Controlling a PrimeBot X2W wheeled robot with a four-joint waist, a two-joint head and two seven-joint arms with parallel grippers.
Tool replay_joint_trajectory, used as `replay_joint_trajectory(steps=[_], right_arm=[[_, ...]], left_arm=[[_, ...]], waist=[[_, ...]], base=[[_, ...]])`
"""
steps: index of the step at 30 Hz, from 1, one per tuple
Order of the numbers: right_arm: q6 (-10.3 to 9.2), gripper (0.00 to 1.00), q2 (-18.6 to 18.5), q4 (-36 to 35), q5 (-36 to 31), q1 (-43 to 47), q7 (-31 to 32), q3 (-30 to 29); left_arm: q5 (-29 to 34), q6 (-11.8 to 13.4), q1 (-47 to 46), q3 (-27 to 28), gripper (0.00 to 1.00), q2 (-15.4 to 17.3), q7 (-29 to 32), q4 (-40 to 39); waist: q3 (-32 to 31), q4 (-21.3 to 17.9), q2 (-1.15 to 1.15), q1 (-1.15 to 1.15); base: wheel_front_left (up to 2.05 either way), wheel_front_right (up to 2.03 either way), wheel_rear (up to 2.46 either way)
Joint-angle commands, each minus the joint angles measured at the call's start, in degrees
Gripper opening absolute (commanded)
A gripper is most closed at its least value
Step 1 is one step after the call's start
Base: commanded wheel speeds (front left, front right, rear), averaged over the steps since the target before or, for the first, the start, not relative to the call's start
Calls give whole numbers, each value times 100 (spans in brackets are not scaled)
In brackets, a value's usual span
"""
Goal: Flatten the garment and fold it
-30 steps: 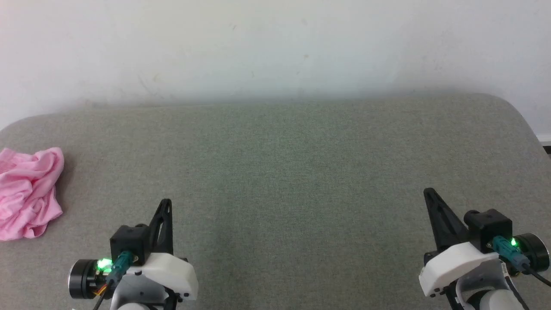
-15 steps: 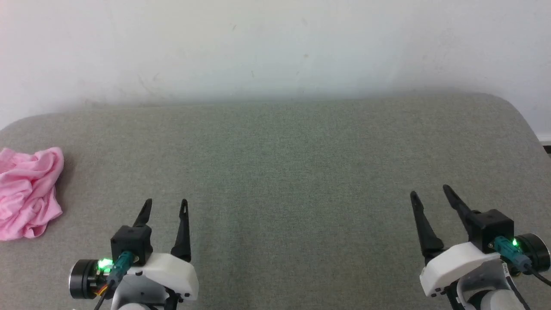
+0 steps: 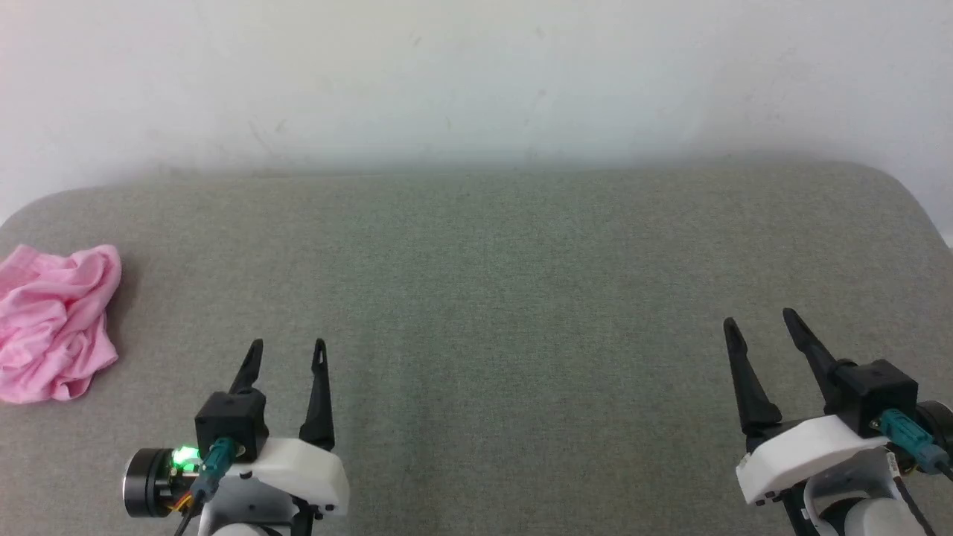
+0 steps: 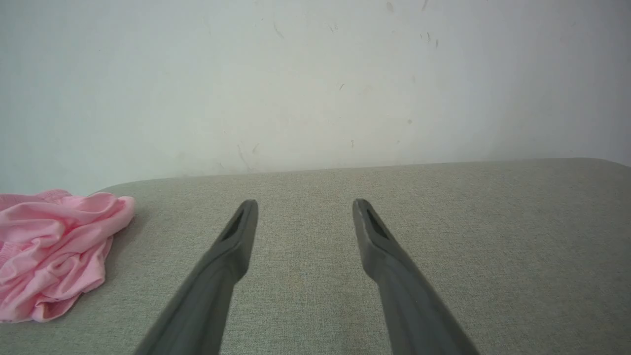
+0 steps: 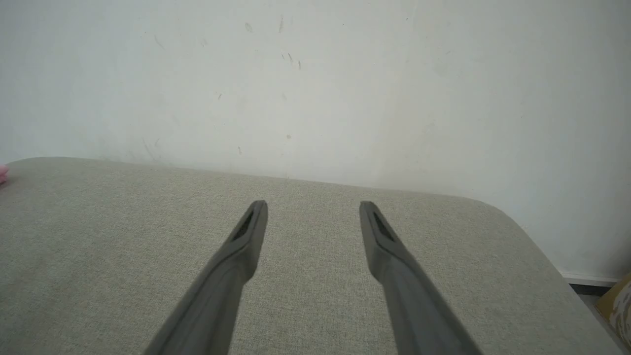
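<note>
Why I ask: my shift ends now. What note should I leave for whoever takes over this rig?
Left gripper: open, empty, over the grey padded surface.
Right gripper: open, empty, far from the cloth.
Garment: crumpled pink heap at the surface's far left edge, beyond the left gripper, touched by neither gripper.
Done: nothing yet.
Left: fetch it, spread it flat, then fold it.

We are finding the garment (image 3: 56, 324) lying crumpled at the frame's left edge on the grey surface (image 3: 506, 283). The left gripper (image 3: 288, 345), lower left, and the right gripper (image 3: 759, 318), lower right, are standing parted and empty.
</note>
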Motion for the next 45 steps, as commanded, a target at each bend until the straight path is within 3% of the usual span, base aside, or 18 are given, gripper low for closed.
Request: replay_joint_trajectory(steps=[1, 28, 45], right_arm=[[-2, 100, 6, -48, 70, 13, -61, -6], [-4, 100, 12, -307, 252, 45, -384, 76], [-6, 100, 15, -468, 311, 51, -575, 123]], left_arm=[[10, 53, -77, -28, 100, 3, -65, -27], [-55, 531, -136, -90, 100, -1, -388, -267], [-116, 845, -90, 293, 100, -15, -580, -522]], waist=[[12, 47, 0, 0], [166, 1104, 0, 0], [309, 1679, 0, 0]], base=[[0, 0, 0], [0, 0, 0], [0, 0, 0]])
